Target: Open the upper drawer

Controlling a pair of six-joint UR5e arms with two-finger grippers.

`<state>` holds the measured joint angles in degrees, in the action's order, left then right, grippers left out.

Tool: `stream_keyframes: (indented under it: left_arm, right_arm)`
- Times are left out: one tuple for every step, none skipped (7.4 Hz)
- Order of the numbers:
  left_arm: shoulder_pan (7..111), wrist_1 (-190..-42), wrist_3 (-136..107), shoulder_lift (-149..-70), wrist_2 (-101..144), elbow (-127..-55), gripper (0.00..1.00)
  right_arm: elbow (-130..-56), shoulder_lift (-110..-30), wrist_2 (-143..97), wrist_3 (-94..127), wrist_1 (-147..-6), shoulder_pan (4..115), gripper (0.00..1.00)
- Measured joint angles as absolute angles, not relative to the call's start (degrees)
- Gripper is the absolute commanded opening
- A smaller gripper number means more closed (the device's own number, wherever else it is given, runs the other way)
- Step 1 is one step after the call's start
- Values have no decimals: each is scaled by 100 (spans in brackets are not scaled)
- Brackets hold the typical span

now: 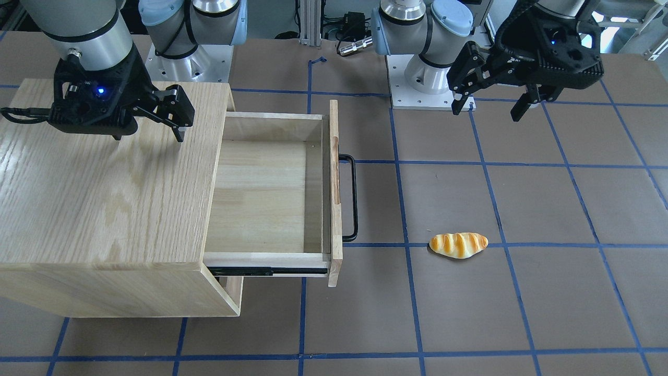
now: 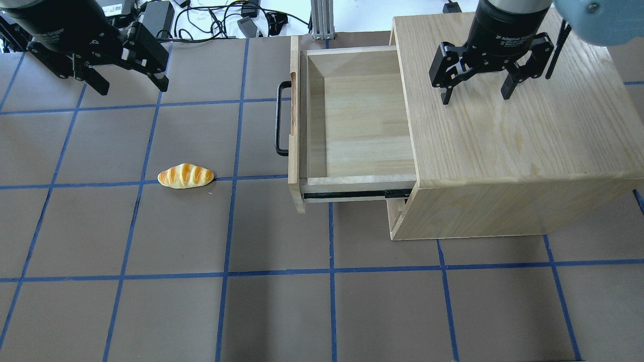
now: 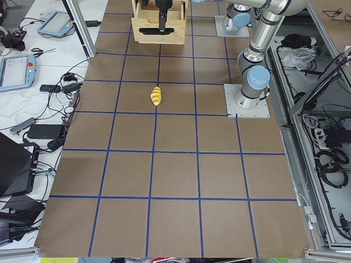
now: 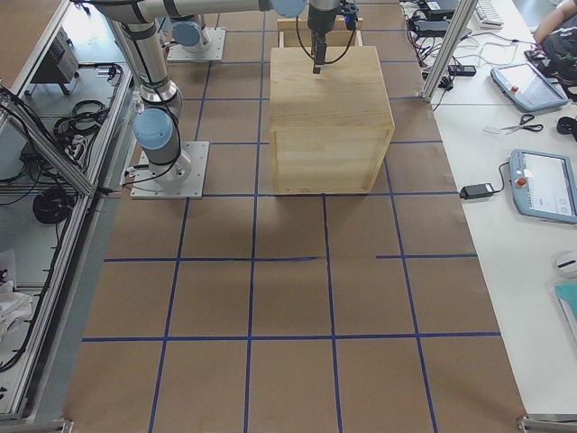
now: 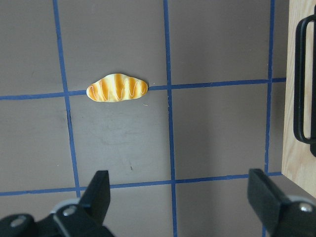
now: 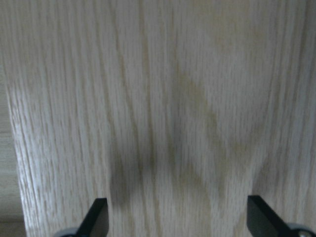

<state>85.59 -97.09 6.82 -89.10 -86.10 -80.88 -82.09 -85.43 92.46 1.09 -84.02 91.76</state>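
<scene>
The upper drawer point(image 1: 261, 193) stands pulled well out of the light oak cabinet point(image 1: 104, 183). Its pale wood box is empty, and its front panel carries a long black bar handle point(image 1: 355, 198). In the overhead view the drawer point(image 2: 362, 125) and its handle point(image 2: 278, 118) point toward the table's middle. My right gripper point(image 2: 476, 98) is open and empty above the cabinet top, apart from the drawer; it also shows in the front-facing view point(image 1: 148, 138). My left gripper point(image 2: 133, 88) is open and empty, raised over the table at the far left, away from the handle point(image 5: 301, 79).
A toy bread roll point(image 2: 185, 176) lies on the brown mat left of the drawer, below my left gripper's camera point(image 5: 117, 88). The cabinet point(image 2: 503, 141) fills the table's right side. Cables and power bricks lie past the table's far edge. Blue tape lines grid the mat.
</scene>
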Motion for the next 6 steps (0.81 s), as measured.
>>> stream_keyframes:
  left_arm:
    - [8560,-9692,699,-8861,-8614,-8189,100]
    - [8559,-9682,722,-8822,-8624,-8250,100]
    - [8557,-9676,732,-8807,-8628,-8269,100]
    - [8554,-9672,738,-8802,-8630,-8267,100]
    - [8553,-9669,743,-8799,-8631,-8266,100]
    - [8549,-9666,746,-8798,-8633,-8266,100]
  right_arm:
    - [-8210,-8543,9246,107,-8402,9176,100]
    - [-8212,-8543,9246,108,-8402,9175,100]
    - [-8213,-8543,9246,109,-8402,9173,100]
    - [-8213,-8543,9246,109,-8402,9173,100]
    - [-8212,-8543,9246,110,-8402,9174,100]
    - [-8211,-8543,9246,108,-8402,9175,100]
